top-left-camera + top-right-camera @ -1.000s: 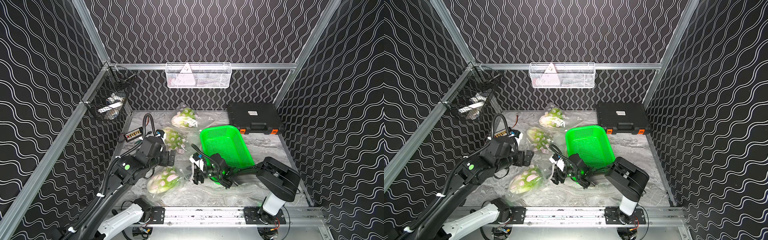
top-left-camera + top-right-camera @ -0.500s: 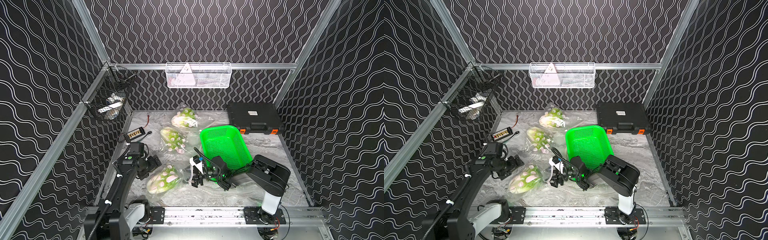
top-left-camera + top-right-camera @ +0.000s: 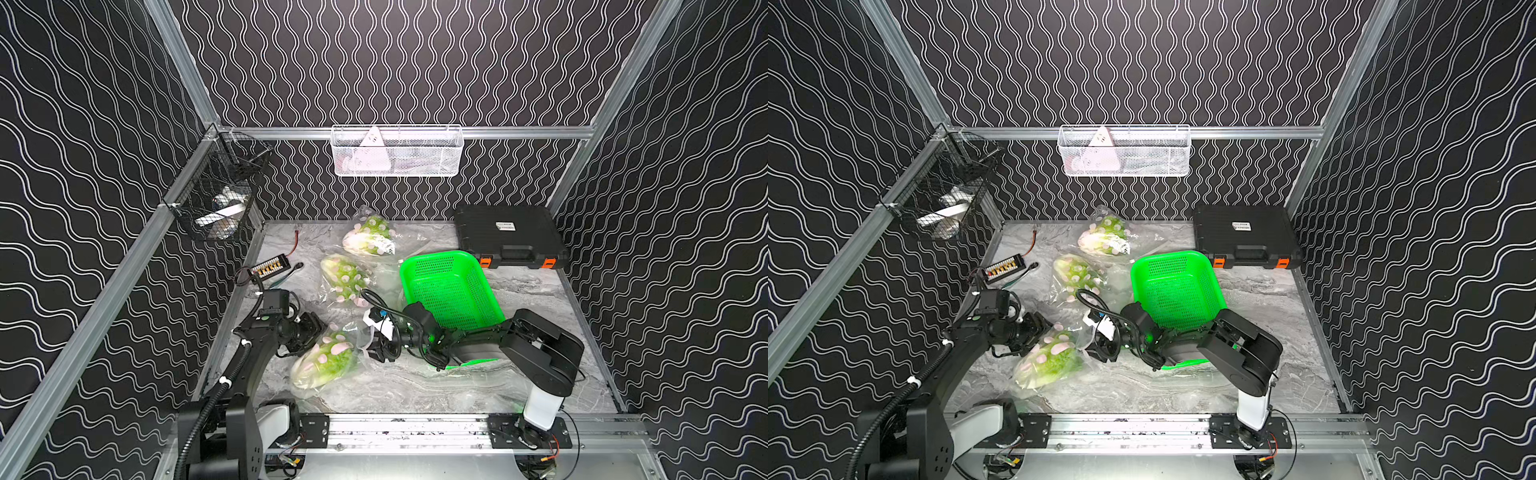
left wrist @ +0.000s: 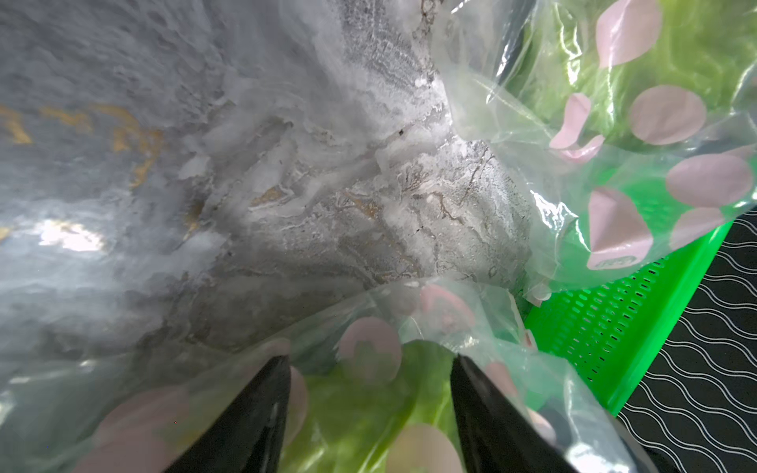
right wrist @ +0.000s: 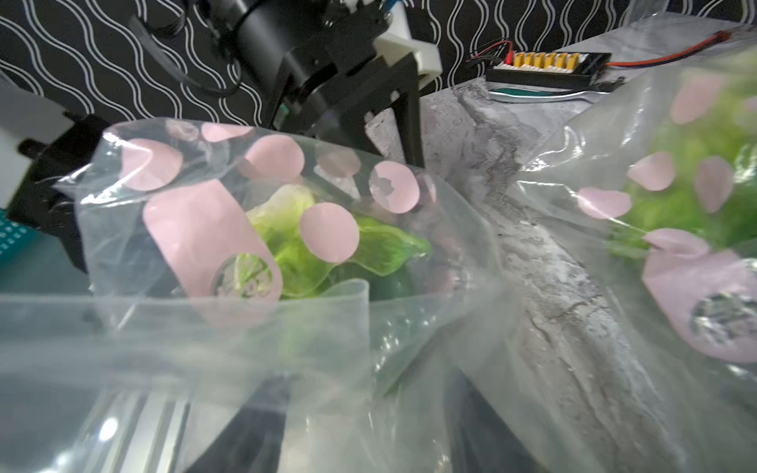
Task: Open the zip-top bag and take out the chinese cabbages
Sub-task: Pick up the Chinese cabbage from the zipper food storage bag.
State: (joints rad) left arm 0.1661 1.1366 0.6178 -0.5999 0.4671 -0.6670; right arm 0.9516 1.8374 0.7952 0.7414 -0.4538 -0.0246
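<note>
**Left arm dropped to the nearest bag, right arm crept closer**

The left end effector (image 3: 316, 337), a second ago held high beside the middle clear bag of cabbage (image 3: 345, 278), has pulled back toward its base and come down low. Its black fingers (image 4: 245, 417) now straddle the leafy end of the nearest clear, pink-dotted zip-top bag (image 3: 353, 345), with the green-and-white chinese cabbage (image 3: 328, 363) inside it between them. That arm has folded from a raised reach into a low crouch. The right end effector (image 3: 376, 353) has edged slightly nearer the same bag's mouth, across from the left end effector, and its elbow has drawn in behind it.
</note>
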